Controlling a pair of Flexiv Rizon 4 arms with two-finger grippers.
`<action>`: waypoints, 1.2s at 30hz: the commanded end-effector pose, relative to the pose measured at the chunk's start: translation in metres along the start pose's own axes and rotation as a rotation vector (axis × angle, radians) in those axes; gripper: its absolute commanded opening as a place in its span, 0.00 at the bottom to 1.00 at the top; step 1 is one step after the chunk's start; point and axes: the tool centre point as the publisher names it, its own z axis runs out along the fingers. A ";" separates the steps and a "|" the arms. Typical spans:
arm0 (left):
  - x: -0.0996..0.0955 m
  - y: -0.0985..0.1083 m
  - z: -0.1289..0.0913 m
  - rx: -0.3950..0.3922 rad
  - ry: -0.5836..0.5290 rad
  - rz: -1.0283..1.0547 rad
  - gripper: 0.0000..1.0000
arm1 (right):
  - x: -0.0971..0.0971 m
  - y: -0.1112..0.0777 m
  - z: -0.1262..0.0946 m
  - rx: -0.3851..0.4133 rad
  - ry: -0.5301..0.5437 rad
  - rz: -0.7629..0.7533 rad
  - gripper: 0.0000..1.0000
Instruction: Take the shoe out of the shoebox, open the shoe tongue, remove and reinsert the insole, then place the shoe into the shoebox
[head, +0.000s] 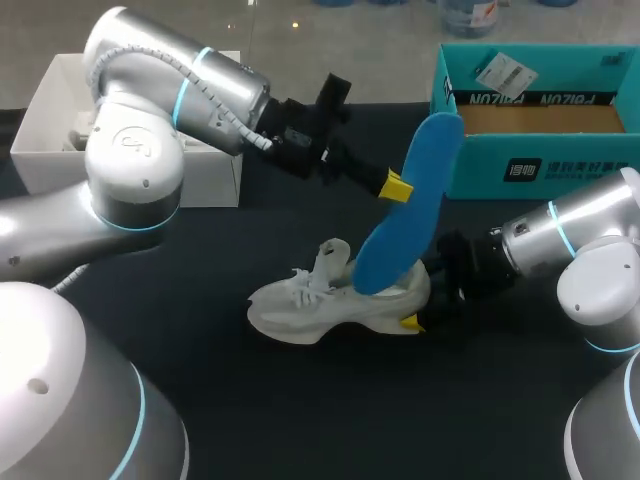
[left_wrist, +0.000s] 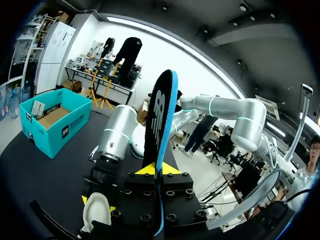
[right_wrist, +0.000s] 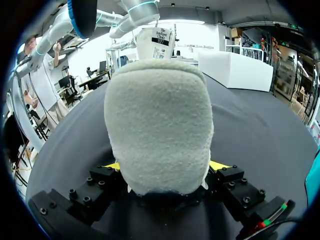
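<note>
Left hand (head: 396, 186) pinches the blue insole (head: 412, 215); right hand (head: 421, 304) clamps the white sneaker (head: 320, 308) at its heel. Better to slide the insole lengthwise, with the heel steady.

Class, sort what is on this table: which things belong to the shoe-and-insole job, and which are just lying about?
Job in hand: white shoe; blue insole; teal shoebox.

Lying about: white box; paper tag on the shoebox's rim.

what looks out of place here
The blue insole is in the air above the white shoe, wholly out of it, pinched by the left gripper. The right gripper clamps the heel.
</note>
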 end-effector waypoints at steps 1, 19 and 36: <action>0.021 -0.002 -0.017 0.029 0.031 -0.045 0.00 | 0.002 -0.003 0.005 0.002 -0.003 0.000 0.00; 0.117 -0.043 -0.066 0.183 0.265 -0.143 0.00 | 0.002 -0.003 0.005 0.002 -0.003 0.000 0.00; 0.123 -0.039 -0.065 0.215 0.278 -0.158 0.00 | 0.002 -0.003 0.005 0.002 -0.003 0.000 0.00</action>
